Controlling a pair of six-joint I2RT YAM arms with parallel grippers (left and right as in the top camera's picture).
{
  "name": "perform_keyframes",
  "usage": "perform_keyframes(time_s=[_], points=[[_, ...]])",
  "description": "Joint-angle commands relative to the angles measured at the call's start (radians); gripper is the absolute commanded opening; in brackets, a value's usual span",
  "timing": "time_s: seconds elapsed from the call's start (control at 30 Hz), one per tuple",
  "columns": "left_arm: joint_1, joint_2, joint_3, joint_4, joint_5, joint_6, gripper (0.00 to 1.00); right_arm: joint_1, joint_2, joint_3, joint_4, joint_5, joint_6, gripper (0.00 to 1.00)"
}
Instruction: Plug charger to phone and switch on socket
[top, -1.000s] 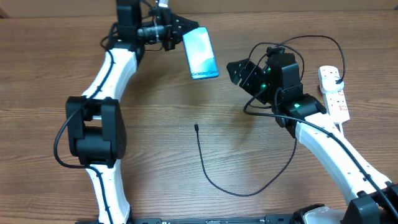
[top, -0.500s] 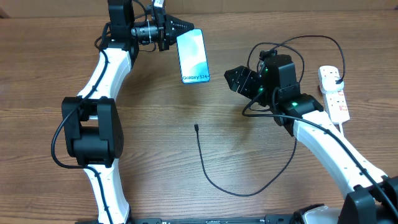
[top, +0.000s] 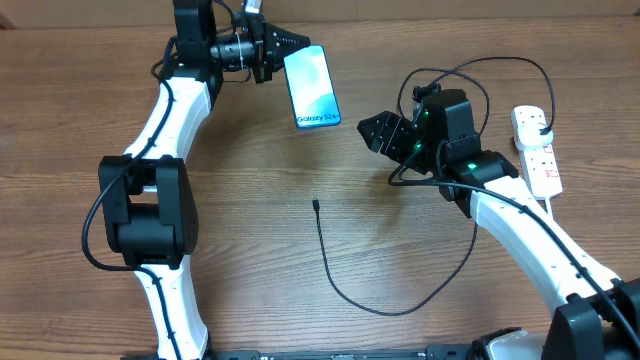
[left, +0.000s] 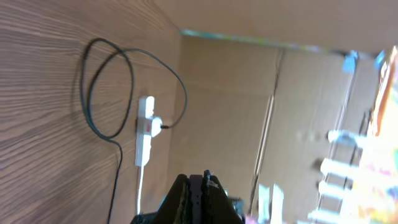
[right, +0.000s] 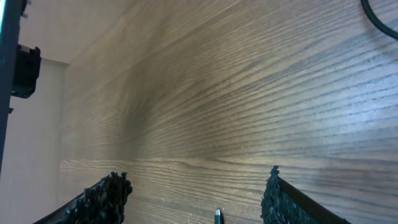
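L fingers (top: 286, 42) clenched on the phone (top: 311, 88), gripping its top short edge near the 11 o'clock corner. The phone body runs off toward 5 o'clock from them, blue screen up, "Galaxy S24" text at the far end. L wrist cam: fingers pinched tight w/ a thin dark edge between them.

R fingers (right: 109, 194) spread wide, released, nothing held. Overhead puts them at 3 o'clock of the phone, near but apart.

The charger (top: 320, 228) lies on the worktop (top: 250, 250). Its connector tip (top: 315, 205) sits at 6 o'clock of the phone and approx 8 o'clock of R fingers, well apart from both. R wrist cam shows the tip at the bottom edge, between the two fingers. The cable loops round to the socket (top: 537, 152), at 3 o'clock of R fingers, plug end on it.
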Motion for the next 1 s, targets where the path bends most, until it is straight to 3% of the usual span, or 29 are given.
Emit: perform_keyframes(time_s=[0.0, 0.33, 0.7, 0.77, 0.87, 0.97], points=[[0.003, -0.005, 0.023, -0.038, -0.076, -0.061, 0.04, 0.005, 0.009, 0.015, -0.005, -0.010, -0.019, 0.72], [0.003, -0.005, 0.023, -0.176, -0.267, -0.198, 0.04, 0.005, 0.009, 0.015, -0.014, -0.053, -0.016, 0.72], [0.003, -0.005, 0.023, -0.177, -0.282, -0.127, 0.04, 0.005, 0.009, 0.015, 0.008, -0.070, 0.020, 0.71], [0.003, -0.005, 0.023, -0.177, -0.307, -0.093, 0.04, 0.005, 0.009, 0.015, 0.006, -0.077, 0.059, 0.72], [0.003, -0.005, 0.023, -0.217, -0.381, -0.068, 0.04, 0.004, 0.009, 0.015, 0.007, -0.080, 0.246, 0.86], [0.003, -0.005, 0.023, -0.241, -0.411, -0.068, 0.04, 0.005, 0.009, 0.015, 0.018, -0.082, 0.343, 0.91]])
